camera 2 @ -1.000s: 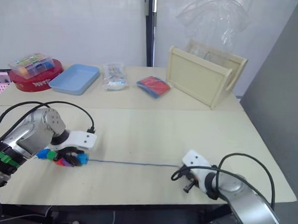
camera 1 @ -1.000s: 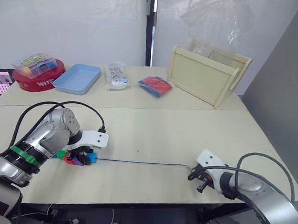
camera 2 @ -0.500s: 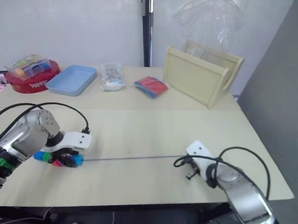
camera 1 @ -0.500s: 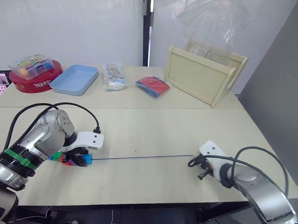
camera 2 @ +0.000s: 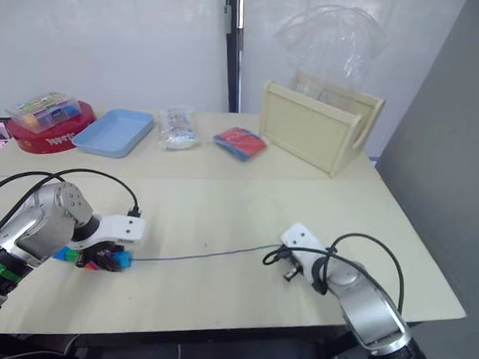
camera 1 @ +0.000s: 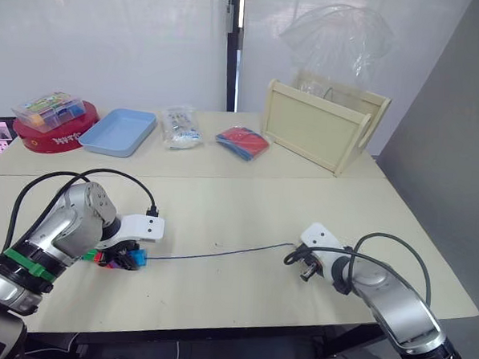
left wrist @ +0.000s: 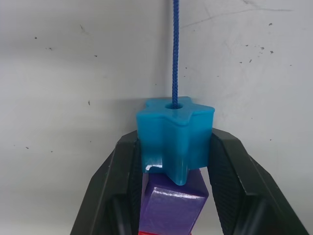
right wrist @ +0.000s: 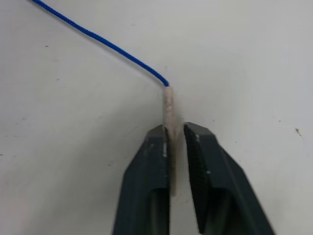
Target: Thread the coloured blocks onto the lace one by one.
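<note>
The pale counter (camera 1: pixel 246 204) carries everything, with a wooden crate (camera 1: pixel 323 123), a blue tray (camera 1: pixel 120 131) and a red tin (camera 1: pixel 56 130) parked along its far side, well apart from the work. Nearer, the left end effector (camera 1: pixel 124 258) is pinched around the coloured blocks (left wrist: pixel 174 156), holding the stack steady so the cyan one at the front faces the cord. The lace (camera 1: pixel 215 253) already runs through that block's hole and lies across the counter to the right end effector (camera 1: pixel 299 263), whose fingers are parting around the pale tip (right wrist: pixel 169 110), letting it go with the cord now slack.
</note>
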